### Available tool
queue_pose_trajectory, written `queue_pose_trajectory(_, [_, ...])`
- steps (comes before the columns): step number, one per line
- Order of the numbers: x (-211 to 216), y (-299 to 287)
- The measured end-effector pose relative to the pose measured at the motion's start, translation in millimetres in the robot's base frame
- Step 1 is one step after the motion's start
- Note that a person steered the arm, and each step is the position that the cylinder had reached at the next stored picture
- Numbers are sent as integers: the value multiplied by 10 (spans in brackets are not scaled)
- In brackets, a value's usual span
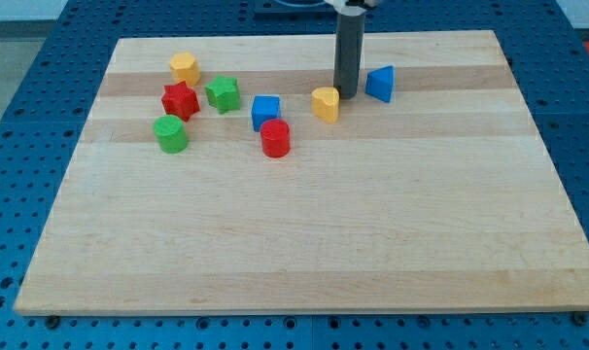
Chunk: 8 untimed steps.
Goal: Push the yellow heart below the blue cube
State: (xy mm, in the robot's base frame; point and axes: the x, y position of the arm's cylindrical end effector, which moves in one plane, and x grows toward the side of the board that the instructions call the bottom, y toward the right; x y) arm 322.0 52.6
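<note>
No writing or labels legible on any block or on the board (304,243). My tip (348,94) is a bare rod holding nothing, touching or just beside the upper right of the yellow heart (325,103). Heart's pointing direction and long axis: cannot tell. Heart lies right of the blue cube (265,111), near it, at about the same height. Red cylinder (275,138) just below cube; blue triangle (380,84) right of tip

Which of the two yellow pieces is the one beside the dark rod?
Find the dark rod coming down at the wooden board's top middle. My tip stands at the upper right of the yellow heart block. The other yellow block sits far left, by the red star block.
</note>
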Motion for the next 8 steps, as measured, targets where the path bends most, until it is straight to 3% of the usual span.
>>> queue_pose_trajectory(2, [672,7])
queue_pose_trajectory(7, [261,-249])
queue_pose_trajectory(8, [566,-213])
